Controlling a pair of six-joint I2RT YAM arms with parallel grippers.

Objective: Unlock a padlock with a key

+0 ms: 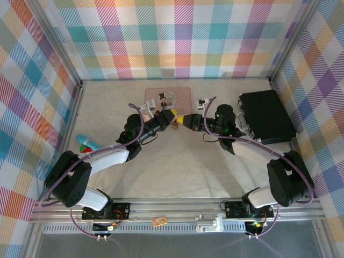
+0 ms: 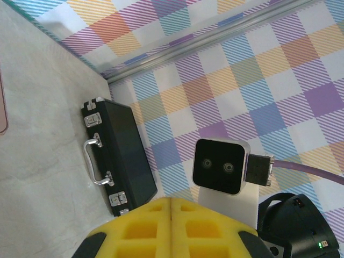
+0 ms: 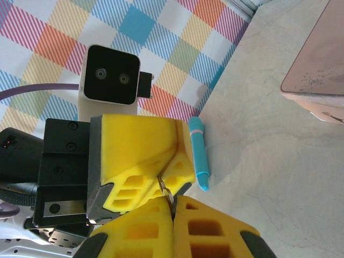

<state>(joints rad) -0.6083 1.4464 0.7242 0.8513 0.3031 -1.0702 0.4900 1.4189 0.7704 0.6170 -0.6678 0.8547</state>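
My two grippers meet tip to tip above the table's middle, the left gripper point(image 1: 170, 116) coming from the left and the right gripper point(image 1: 181, 120) from the right. Just below their tips hangs a small brass-coloured bit, the padlock point(image 1: 175, 126). In the right wrist view my right gripper point(image 3: 173, 201) is shut on a thin grey metal piece, the key point(image 3: 167, 192). That piece runs straight into the closed seam of the left gripper point(image 3: 163, 176). Most of the padlock shows below the yellow foam. The left wrist view has the left gripper point(image 2: 171, 201) pressed shut with nothing showing in its seam.
A pink tin point(image 1: 167, 98) lies just behind the grippers, its corner point(image 3: 317, 70) at upper right. A black case point(image 1: 267, 115) with a metal handle point(image 2: 121, 150) sits at the right. A blue pen point(image 1: 86, 142) point(image 3: 199, 153) lies at the left. My wrist cameras show beside the tin.
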